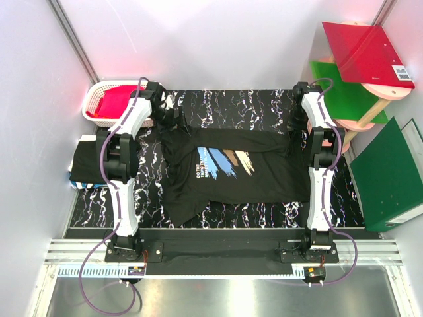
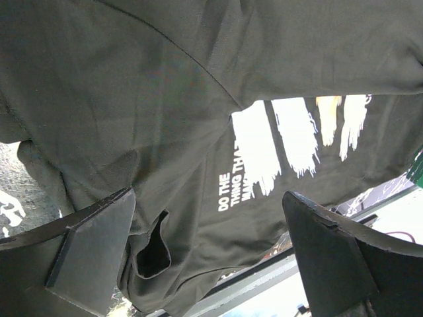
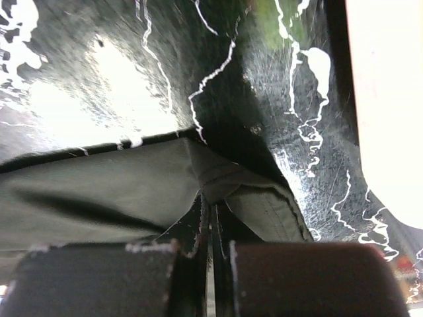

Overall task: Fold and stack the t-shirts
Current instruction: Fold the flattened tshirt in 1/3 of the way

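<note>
A black t-shirt (image 1: 228, 168) with blue, orange and pale brush strokes lies chest up in the middle of the black marbled mat (image 1: 218, 105). Its far edge is roughly straight and its near left corner hangs out. My left gripper (image 1: 170, 117) hovers over the shirt's far left corner. In the left wrist view it (image 2: 208, 244) is open and empty above the shirt (image 2: 165, 112). My right gripper (image 1: 297, 125) is at the shirt's far right corner. In the right wrist view it (image 3: 211, 218) is shut on a hem fold of the shirt (image 3: 119, 191). A folded black shirt (image 1: 86, 162) lies at the mat's left edge.
A white basket (image 1: 109, 102) with red cloth stands at the far left. A wooden stand (image 1: 370, 112) with a red folder (image 1: 367, 49) and a green sheet (image 1: 347, 96) is at the far right. A green binder (image 1: 390, 175) is beside the mat's right edge.
</note>
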`<state>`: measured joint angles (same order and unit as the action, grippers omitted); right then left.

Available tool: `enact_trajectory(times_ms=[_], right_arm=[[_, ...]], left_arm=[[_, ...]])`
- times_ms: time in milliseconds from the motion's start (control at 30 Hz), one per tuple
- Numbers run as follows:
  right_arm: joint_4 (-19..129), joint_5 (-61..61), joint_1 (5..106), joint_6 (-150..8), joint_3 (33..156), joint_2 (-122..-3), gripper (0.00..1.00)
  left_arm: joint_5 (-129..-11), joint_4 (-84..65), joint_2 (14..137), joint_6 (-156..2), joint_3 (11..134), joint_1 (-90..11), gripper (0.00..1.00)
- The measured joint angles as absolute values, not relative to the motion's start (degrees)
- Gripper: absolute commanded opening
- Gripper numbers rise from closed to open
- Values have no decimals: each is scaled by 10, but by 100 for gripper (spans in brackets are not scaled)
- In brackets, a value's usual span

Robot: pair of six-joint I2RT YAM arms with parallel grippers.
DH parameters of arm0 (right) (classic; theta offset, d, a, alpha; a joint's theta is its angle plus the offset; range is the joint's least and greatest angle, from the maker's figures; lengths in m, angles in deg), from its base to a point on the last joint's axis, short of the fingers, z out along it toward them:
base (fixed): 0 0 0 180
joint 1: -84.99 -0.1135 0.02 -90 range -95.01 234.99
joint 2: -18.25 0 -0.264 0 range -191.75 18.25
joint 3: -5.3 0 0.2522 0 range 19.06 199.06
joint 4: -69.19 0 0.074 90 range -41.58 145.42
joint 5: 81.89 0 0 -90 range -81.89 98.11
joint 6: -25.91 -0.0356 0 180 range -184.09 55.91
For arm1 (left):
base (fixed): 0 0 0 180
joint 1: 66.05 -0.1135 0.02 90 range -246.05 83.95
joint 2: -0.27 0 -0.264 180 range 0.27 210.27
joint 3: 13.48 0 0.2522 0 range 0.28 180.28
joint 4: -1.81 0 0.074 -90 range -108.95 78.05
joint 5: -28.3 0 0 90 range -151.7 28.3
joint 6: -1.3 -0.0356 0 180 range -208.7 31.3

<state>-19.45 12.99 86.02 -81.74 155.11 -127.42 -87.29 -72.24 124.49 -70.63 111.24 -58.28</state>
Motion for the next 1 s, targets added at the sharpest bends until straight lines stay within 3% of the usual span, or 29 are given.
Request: enact_trajectory(times_ms=[633, 733, 767, 833, 867, 933, 1000], right_arm=[[-179, 256, 860, -818, 1605, -1278, 1], [-162, 271, 860, -818, 1623, -1278, 32], [-156, 272, 860, -818, 1628, -1278, 52], [-147, 273, 860, -816, 1635, -1278, 68], [-146, 274, 860, -814, 1635, -1278, 84], [-137, 271, 860, -811, 1621, -1271, 91], [-132, 270, 860, -809, 1590, -1253, 92]], left_arm=[[-871, -723, 1243, -706, 1107, -582, 99], [-871, -723, 1243, -706, 1107, -581, 99], [-871, -723, 1243, -706, 1107, -580, 99], [-872, -723, 1243, -706, 1107, -578, 99], [-871, -723, 1243, -706, 1107, -576, 99], [-872, -723, 1243, -706, 1107, -573, 99], [-872, -723, 1243, -706, 1106, -570, 99]])
